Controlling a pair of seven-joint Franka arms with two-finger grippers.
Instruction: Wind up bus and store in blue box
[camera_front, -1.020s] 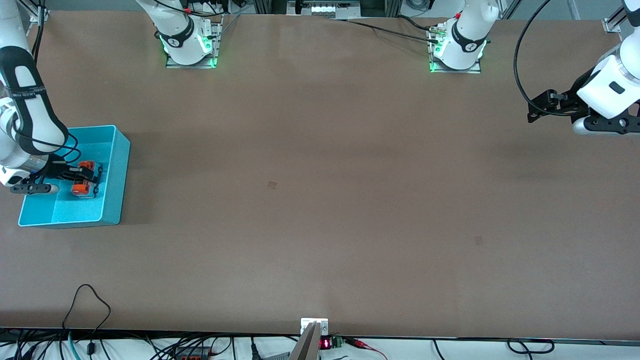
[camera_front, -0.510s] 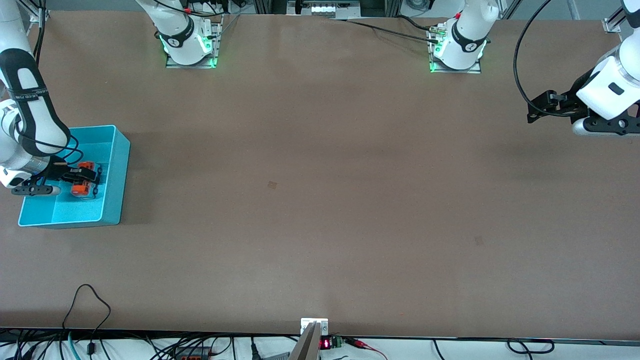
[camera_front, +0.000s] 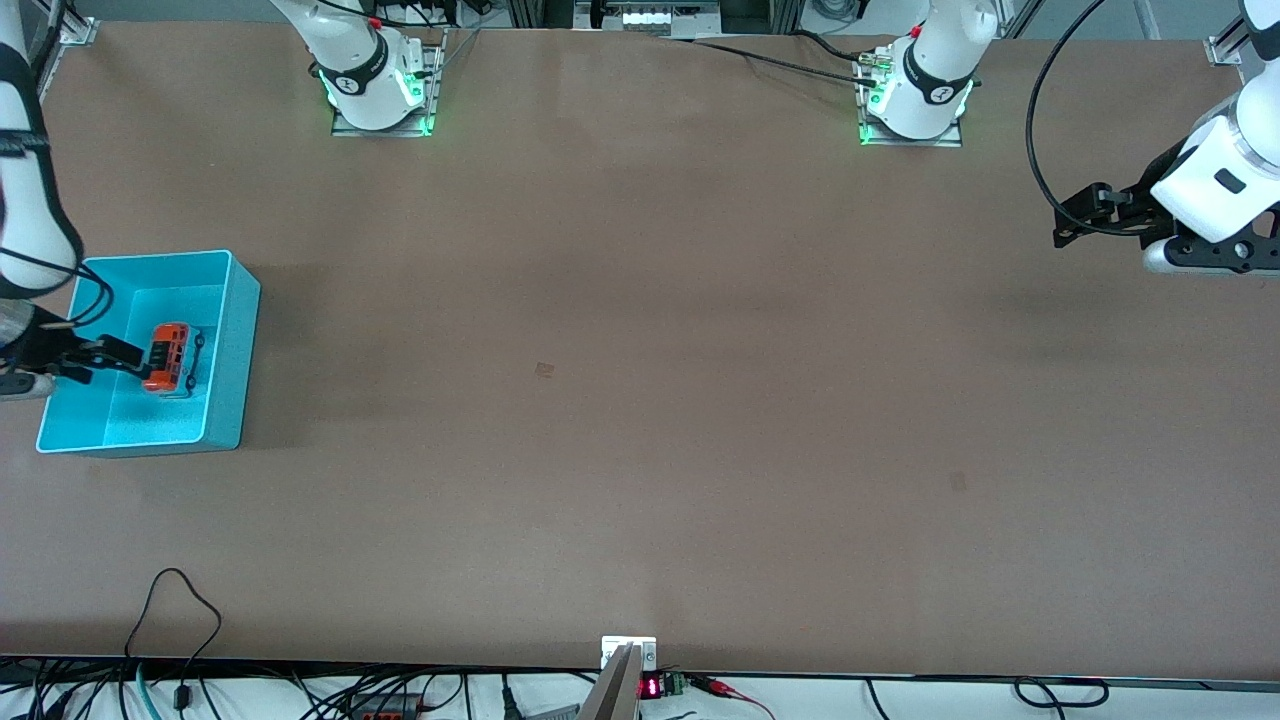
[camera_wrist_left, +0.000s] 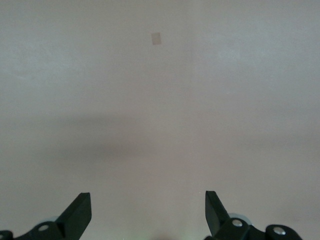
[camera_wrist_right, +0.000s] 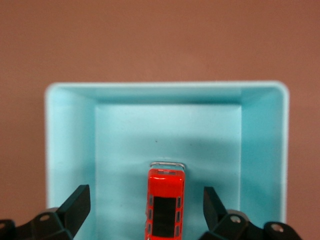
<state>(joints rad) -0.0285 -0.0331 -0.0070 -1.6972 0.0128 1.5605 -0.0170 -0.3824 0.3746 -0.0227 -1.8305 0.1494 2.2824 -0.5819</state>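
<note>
The small orange bus (camera_front: 168, 358) with black roof windows lies on the floor of the light blue box (camera_front: 232, 300), at the right arm's end of the table. My right gripper (camera_front: 108, 355) is open over the box, apart from the bus. In the right wrist view the bus (camera_wrist_right: 165, 205) lies between and below the spread fingers of the right gripper (camera_wrist_right: 145, 194), inside the box (camera_wrist_right: 165, 86). My left gripper (camera_front: 1075, 212) waits open and empty, up over the left arm's end of the table; the left wrist view (camera_wrist_left: 147, 200) shows only bare table under it.
The box stands close to the table's edge at the right arm's end. Two small faded patches (camera_front: 545, 370) (camera_front: 957, 481) mark the brown tabletop. Cables (camera_front: 180, 600) lie along the edge nearest the front camera. The arm bases (camera_front: 380, 95) (camera_front: 915, 100) stand farthest from it.
My right gripper has let go of the bus and drawn back off it toward the table's end. The bus now lies free in the box. The left arm has barely moved.
</note>
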